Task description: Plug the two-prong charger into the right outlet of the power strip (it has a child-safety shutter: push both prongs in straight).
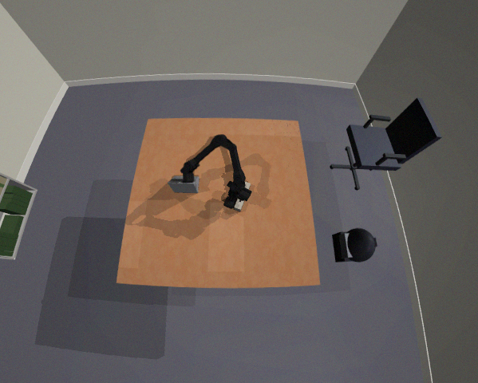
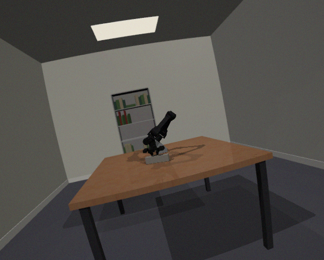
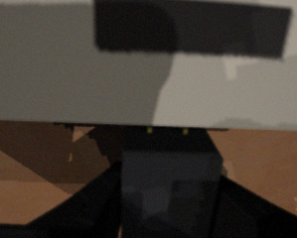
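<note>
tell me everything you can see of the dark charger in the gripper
The dark, boxy two-prong charger looks like matte plastic. The black gripper is shut on it, fingers on both sides. Its two short yellow prongs point at the pale grey power strip, only their stubs showing at the strip's edge above the wooden table.

The table (image 1: 263, 255) is a square orange-brown wooden top on dark legs, standing on a grey-blue floor (image 1: 239, 329). Directly on it sit the arm's grey base (image 1: 183, 183), left of centre in the top view, and the pale power strip (image 2: 157, 158), near the centre and mostly covered from above. Overlapping shadows fall across the wood around both.
</note>
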Robot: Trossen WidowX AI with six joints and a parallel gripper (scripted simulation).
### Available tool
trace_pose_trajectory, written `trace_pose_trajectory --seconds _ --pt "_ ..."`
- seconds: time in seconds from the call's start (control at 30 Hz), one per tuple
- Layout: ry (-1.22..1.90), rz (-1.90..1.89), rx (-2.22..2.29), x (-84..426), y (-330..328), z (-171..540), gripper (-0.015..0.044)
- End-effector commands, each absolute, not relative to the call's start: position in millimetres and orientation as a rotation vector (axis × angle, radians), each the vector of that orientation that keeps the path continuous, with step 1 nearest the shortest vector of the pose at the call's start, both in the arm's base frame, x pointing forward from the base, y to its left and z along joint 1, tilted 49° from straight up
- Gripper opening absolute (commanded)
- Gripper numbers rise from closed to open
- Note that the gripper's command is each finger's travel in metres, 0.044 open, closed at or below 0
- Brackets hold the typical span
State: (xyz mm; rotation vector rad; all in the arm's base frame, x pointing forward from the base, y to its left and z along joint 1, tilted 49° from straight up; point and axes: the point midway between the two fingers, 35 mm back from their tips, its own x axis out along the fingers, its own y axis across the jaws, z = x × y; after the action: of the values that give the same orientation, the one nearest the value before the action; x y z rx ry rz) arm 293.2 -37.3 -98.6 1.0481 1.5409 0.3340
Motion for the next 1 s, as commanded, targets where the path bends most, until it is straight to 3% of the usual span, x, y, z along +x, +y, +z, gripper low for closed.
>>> trace_pose_trajectory --seconds 0.0,0.97 --pt "1.538 0.333 1.054 296.2 -38.2 -97.7 0.0000" --pt "1.538 0.333 1.053 301.4 -40.5 -98.8 0.0000"
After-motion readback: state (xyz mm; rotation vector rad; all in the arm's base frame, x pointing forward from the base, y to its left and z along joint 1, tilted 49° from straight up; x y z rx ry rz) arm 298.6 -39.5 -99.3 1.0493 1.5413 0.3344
